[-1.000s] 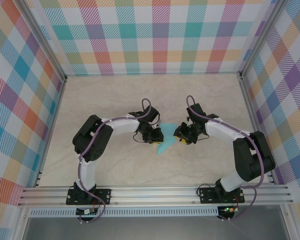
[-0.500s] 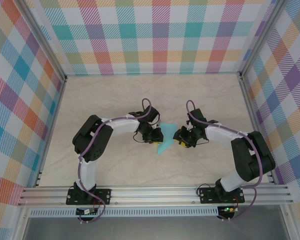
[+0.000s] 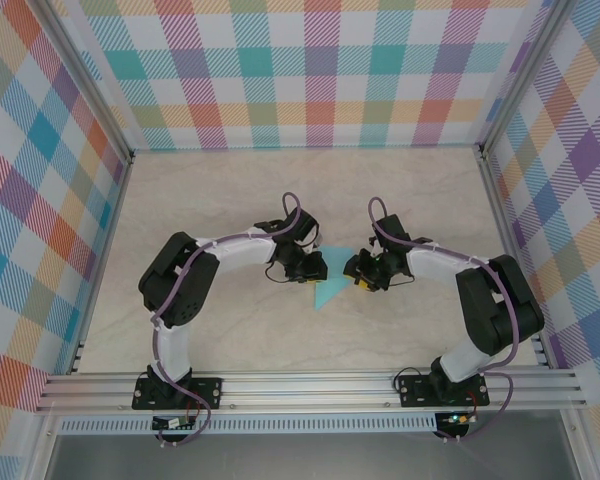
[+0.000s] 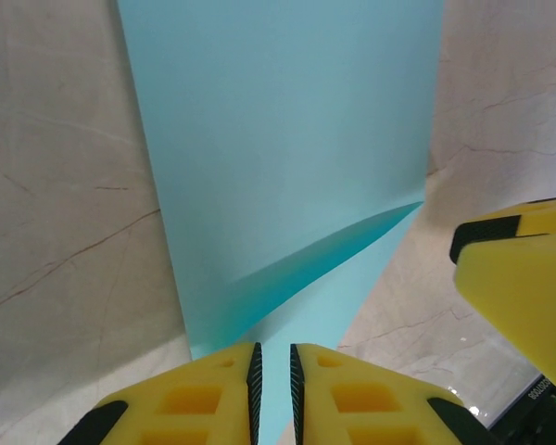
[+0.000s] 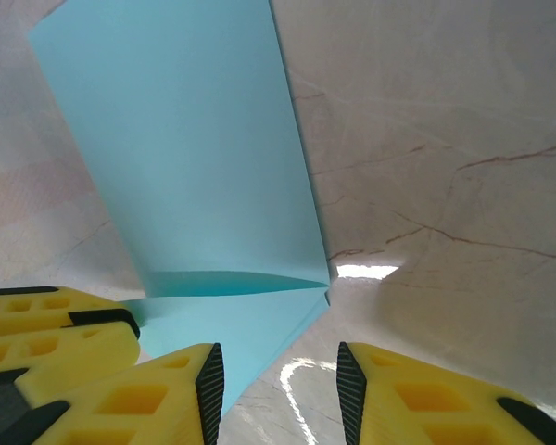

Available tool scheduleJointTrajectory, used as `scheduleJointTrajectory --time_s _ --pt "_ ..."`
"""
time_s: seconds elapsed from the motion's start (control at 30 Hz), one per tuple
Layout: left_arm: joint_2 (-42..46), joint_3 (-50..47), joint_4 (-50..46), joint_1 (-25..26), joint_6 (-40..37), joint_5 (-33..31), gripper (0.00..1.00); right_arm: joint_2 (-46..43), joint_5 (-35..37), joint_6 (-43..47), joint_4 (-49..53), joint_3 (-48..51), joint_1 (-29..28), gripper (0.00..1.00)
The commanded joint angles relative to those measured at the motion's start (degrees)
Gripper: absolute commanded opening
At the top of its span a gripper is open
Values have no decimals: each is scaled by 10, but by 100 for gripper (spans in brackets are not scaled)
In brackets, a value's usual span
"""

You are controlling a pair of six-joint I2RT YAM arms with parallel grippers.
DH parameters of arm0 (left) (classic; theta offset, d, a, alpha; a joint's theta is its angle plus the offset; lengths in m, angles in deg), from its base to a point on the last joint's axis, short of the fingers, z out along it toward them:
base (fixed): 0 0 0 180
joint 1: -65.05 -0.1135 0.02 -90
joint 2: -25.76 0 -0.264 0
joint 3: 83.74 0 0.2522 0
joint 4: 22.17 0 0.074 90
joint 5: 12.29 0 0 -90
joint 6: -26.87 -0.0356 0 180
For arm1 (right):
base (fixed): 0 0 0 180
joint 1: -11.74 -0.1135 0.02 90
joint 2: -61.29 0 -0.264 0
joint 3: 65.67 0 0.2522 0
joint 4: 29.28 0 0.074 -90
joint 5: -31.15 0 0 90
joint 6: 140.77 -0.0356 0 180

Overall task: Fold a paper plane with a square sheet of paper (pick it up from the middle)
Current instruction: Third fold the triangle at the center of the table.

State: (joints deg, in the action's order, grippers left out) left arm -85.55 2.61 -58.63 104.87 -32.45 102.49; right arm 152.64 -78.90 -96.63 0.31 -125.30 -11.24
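Note:
The square sheet of paper [image 3: 330, 288] lies on the table between my two grippers, folded into a turquoise wedge that points toward the arm bases. In the left wrist view the paper [image 4: 287, 167] has one flap standing up over a lower layer. My left gripper [image 4: 272, 357] stands over that lower layer, shut down to a slim slit with nothing pinched in it; it sits at the paper's left edge [image 3: 312, 272]. My right gripper [image 5: 280, 362] is open, one finger over the paper's [image 5: 195, 167] edge and bare table between the pads; it sits at the paper's right edge [image 3: 361, 278].
The marble-look table [image 3: 230, 200] is walled by plaid panels on three sides, with an aluminium rail [image 3: 310, 385] along the near edge. Both arms arch inward, wrists close together. The right gripper's yellow finger [image 4: 519, 278] shows in the left wrist view.
Both wrists have barely shifted. The paper looks much the same from above. The jaws have hardly moved.

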Motion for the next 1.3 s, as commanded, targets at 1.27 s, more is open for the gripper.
scheduleJointTrajectory --time_s 1.27 --pt "42 6 1 13 12 -2 22 -16 23 -16 -13 30 4 43"
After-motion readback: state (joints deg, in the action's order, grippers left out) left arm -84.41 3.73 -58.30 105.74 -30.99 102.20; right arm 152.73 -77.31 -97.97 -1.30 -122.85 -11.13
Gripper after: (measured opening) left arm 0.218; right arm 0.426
